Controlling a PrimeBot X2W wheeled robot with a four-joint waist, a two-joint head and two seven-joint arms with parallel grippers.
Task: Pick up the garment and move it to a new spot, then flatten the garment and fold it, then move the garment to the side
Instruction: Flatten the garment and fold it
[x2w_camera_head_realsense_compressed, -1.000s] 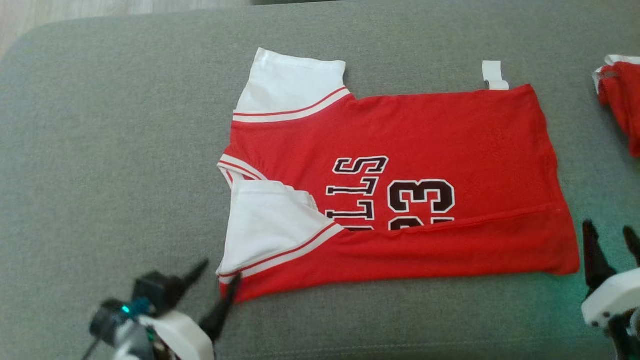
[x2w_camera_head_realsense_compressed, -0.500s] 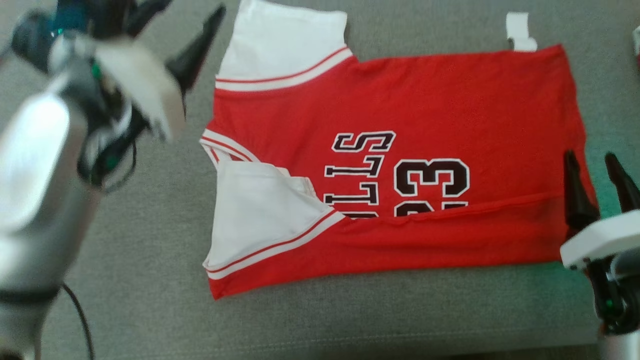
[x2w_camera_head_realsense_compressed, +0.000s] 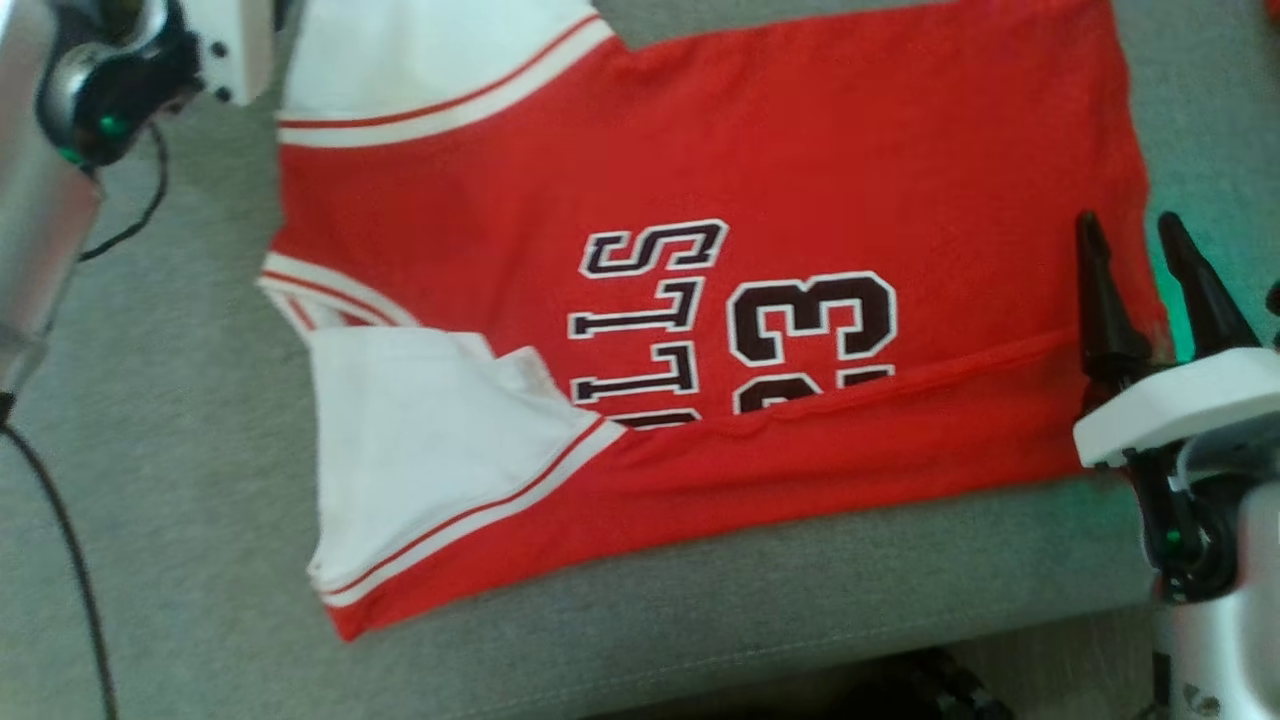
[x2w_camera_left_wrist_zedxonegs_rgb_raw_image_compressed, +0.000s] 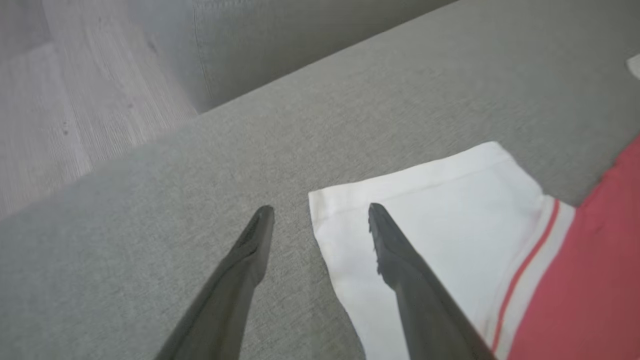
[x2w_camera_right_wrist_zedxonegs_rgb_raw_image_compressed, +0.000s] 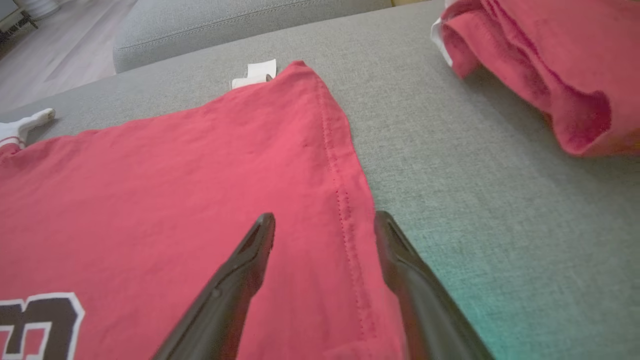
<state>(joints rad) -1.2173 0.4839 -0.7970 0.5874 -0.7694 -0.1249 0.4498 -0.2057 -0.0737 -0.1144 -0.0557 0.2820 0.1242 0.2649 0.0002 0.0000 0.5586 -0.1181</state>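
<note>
The red jersey (x2w_camera_head_realsense_compressed: 800, 150) lies flat on the grey cushion (x2w_camera_head_realsense_compressed: 180, 450), number 23 facing up and its near long edge folded over the lettering. Up at the far sleeve, the left gripper (x2w_camera_left_wrist_zedxonegs_rgb_raw_image_compressed: 320, 212) is spread wide and holding nothing, one finger over bare cushion, the other over the corner of the white sleeve (x2w_camera_left_wrist_zedxonegs_rgb_raw_image_compressed: 450, 210). At the other end, the right gripper (x2w_camera_right_wrist_zedxonegs_rgb_raw_image_compressed: 325, 216) is also parted and empty, straddling the stitched hem (x2w_camera_right_wrist_zedxonegs_rgb_raw_image_compressed: 345, 200). A second red garment (x2w_camera_right_wrist_zedxonegs_rgb_raw_image_compressed: 550, 75) sits bunched further right.
</note>
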